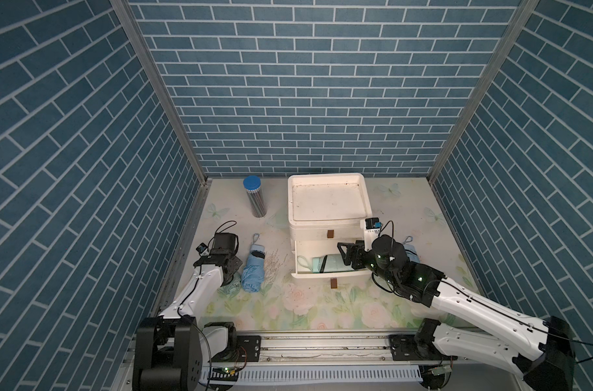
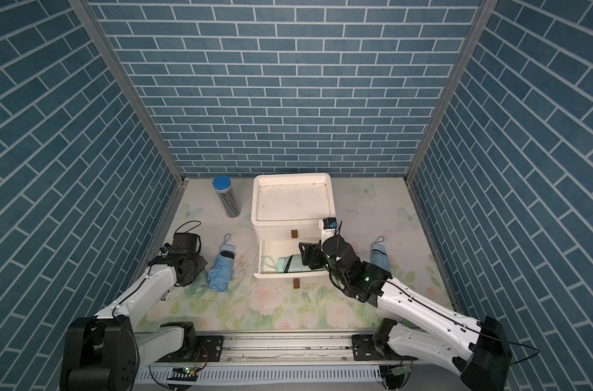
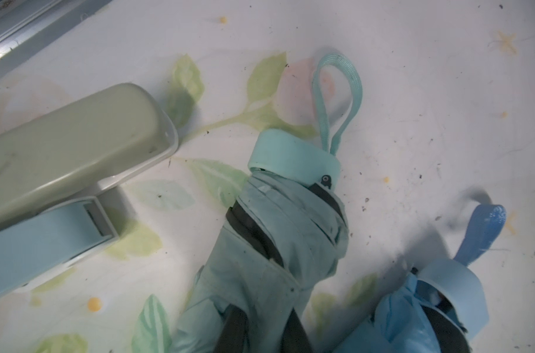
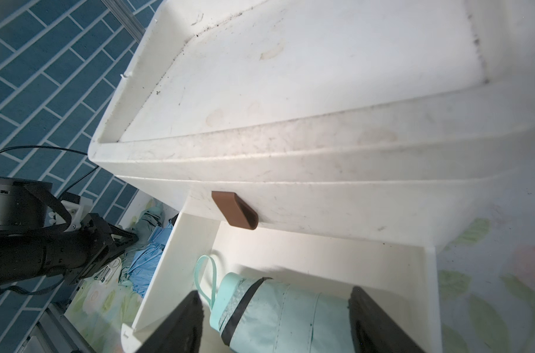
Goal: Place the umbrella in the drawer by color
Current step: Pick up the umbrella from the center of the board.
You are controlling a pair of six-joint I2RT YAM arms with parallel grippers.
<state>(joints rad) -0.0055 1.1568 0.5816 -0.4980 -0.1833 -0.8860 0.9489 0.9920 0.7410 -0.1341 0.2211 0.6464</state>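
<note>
A white drawer unit (image 1: 327, 203) stands at the back centre, its lower drawer (image 1: 322, 273) pulled out. A mint umbrella (image 1: 325, 264) (image 4: 284, 314) lies inside that drawer. My right gripper (image 1: 345, 255) (image 4: 280, 324) hangs open over it, one finger on each side. At the left, my left gripper (image 3: 264, 318) is shut on the canopy of a second mint umbrella (image 3: 278, 232) (image 1: 232, 287) that lies on the mat. Beside that one lies a light blue umbrella (image 1: 252, 270) (image 3: 412, 318). Another blue umbrella (image 1: 412, 252) lies right of the unit, partly behind my right arm.
A clear cylinder with a blue lid (image 1: 254, 199) stands at the back left. A pale green and blue oblong case (image 3: 70, 159) lies near my left gripper. The upper drawer is closed, and its brown handle (image 4: 234, 211) sticks out. Blue brick walls close in three sides.
</note>
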